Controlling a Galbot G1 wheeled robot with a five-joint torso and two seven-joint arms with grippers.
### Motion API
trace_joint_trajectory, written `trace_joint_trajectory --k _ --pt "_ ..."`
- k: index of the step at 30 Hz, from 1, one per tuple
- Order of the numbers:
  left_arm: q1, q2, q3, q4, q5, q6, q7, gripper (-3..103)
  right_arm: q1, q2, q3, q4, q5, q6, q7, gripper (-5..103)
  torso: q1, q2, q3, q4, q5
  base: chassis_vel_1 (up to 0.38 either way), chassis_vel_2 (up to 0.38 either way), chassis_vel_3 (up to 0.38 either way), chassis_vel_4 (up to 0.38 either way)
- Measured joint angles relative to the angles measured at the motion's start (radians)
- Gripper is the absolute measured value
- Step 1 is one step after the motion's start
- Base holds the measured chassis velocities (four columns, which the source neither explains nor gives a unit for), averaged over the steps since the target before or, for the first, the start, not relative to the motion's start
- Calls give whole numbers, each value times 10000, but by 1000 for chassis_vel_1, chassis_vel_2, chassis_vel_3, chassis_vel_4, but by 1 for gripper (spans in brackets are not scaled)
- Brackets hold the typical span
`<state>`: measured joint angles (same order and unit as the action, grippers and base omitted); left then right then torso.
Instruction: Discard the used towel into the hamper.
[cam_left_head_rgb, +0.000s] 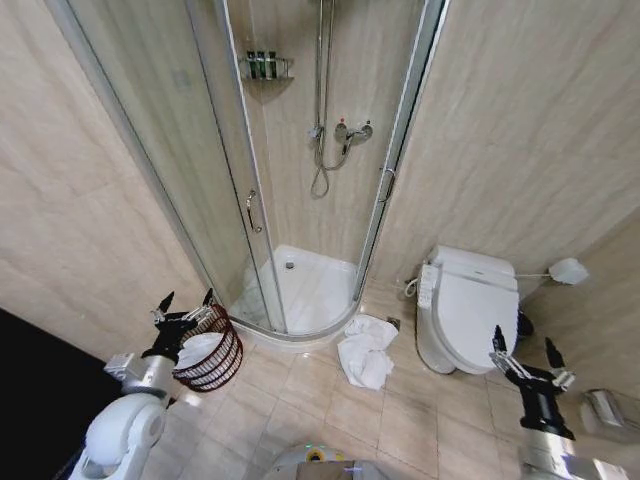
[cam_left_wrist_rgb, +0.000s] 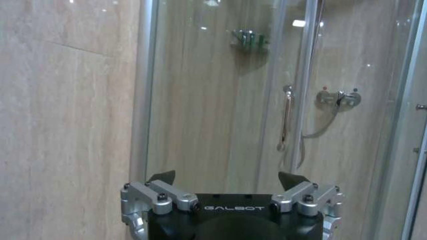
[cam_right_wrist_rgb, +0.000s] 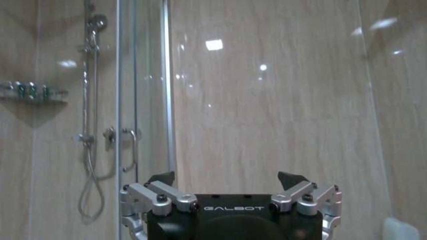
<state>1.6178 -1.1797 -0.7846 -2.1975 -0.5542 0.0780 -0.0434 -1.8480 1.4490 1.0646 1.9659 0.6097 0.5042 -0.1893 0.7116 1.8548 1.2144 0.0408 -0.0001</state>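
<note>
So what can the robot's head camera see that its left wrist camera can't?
Head view: the hamper by the left end effector, a crumpled white towel on the floor, the toilet and the open right end effector. Left wrist view: the left end effector's open fingers close up. Both: the shower door handle, mixer tap and bottle shelf.

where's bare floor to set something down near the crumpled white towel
Bare tiles lie between the small dark reddish-brown wire hamper and the crumpled white towel, and in front of the towel. It is tight between the towel, the curved shower tray and the white toilet.
</note>
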Motion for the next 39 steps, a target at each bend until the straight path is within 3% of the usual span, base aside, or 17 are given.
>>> trace_joint_trajectory --k 24,39 --pt "0 0 -2 0 0 0 -1 100 -38 112 64 347 110 193 33 100 2 0 0 -2 0 6 4 -9 -3" --pt "-1 -1 0 0 0 0 1 100 -11 72 57 251 121 433 -34 100 6 -1 2 -3 3 -144 -128 135 121"
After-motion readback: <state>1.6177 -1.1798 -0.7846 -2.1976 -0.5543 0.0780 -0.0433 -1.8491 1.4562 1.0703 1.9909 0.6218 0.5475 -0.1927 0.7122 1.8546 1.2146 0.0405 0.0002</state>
